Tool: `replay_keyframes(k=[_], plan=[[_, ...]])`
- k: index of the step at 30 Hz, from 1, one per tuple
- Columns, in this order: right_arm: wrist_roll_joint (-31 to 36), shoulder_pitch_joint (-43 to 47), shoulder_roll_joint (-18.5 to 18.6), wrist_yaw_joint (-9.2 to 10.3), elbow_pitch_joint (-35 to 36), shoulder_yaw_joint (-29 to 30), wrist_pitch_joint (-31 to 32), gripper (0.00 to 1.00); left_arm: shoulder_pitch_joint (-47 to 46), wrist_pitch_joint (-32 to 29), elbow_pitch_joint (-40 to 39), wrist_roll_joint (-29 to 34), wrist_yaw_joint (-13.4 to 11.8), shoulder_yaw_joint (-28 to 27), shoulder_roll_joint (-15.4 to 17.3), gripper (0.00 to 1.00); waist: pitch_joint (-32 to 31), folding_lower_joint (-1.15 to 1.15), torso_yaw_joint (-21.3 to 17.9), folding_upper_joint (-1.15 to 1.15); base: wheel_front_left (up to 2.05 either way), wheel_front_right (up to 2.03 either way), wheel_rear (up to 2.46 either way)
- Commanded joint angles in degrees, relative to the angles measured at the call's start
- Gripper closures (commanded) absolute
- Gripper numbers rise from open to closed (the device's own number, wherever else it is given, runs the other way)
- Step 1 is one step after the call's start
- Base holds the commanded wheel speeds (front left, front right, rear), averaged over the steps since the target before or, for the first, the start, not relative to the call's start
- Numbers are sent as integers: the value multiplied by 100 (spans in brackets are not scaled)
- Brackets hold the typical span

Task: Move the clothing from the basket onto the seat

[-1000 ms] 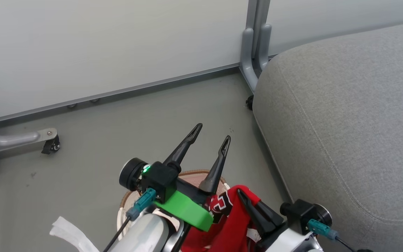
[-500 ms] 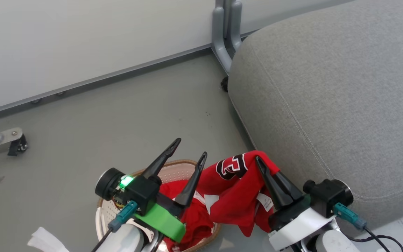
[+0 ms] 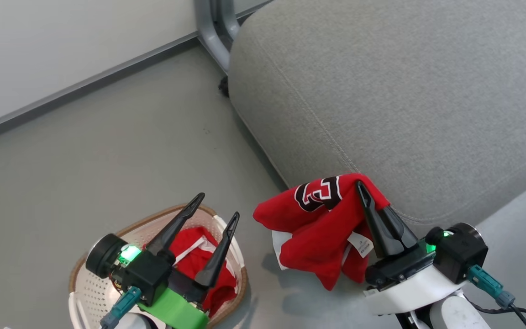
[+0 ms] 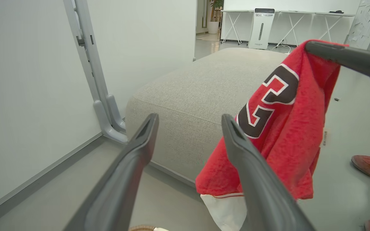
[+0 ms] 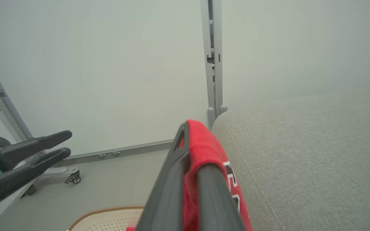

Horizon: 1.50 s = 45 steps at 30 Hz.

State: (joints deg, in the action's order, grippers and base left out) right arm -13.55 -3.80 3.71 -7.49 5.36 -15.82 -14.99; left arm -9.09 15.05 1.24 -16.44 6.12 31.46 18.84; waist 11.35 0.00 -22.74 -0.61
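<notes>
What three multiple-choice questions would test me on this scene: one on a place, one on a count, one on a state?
1. Where is the held garment?
A. In the basket
B. Hanging from the right hand, beside the seat
C. Spread flat on the seat

2. How many red garments are in view?
A. One
B. Two
C. Three

3. The left hand is:
A. Open and empty
B. Shut on a garment
C. Shut on the basket's rim

Answers:
1 B: it dangles from that shut hand, off the seat's top.
2 B: one is held, and a second garment lies in the basket.
3 A: its fingers stand apart with nothing between them.
</notes>
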Motion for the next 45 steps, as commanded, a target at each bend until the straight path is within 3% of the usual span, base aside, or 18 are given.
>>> replay_keyframes(k=[1, 4, 15, 21, 25, 28, 36, 42, 45], plan=[[27, 68, -30, 0, 83, 17, -30, 100, 83, 18, -22, 74, 25, -50, 92, 0, 400, 0, -581, 61, 0, 0, 0], [-10, 109, -59, 0, 211, 92, -30, 100, 63, 18, -20, 141, 39, -25, 193, 0, 531, 0, -828, 61, 0, 0, 0], [-279, 464, -85, 2, 749, 787, -30, 100, -681, -177, 92, 42, 135, 655, 393, 0, 997, 0, -956, 61, 1, 1, 1], [-132, -226, -80, 2, 1014, 904, -30, 100, -875, -259, -21, -33, 134, 817, 501, 0, 1314, 0, -932, 61, 2, 2, 2], [-171, -1257, -87, 2, 1004, 1137, -30, 100, -920, -363, -116, -29, 74, 747, 644, 0, 1645, 0, -889, 61, 0, 0, 0], [-244, -2306, 145, 2, 796, 1244, -30, 100, -913, -431, -275, 24, -29, 661, 759, 0, 1912, 0, -850, 61, 0, 0, 0], [-471, -4609, 1351, 3, -123, 1834, -28, 100, -1166, -587, -595, 98, -57, 680, 802, 0, 2547, 0, -73, 61, 0, 0, 0], [-287, -5061, 2059, 3, -874, 2193, -23, 100, -1338, -517, -609, 148, -68, 754, 686, 0, 2964, 0, 316, 61, 0, 0, 0], [-381, -4867, 2015, 3, -1406, 2438, -22, 100, -1390, -488, -540, 140, -58, 786, 665, 0, 3075, 0, 387, 61, 0, 0, 0]])
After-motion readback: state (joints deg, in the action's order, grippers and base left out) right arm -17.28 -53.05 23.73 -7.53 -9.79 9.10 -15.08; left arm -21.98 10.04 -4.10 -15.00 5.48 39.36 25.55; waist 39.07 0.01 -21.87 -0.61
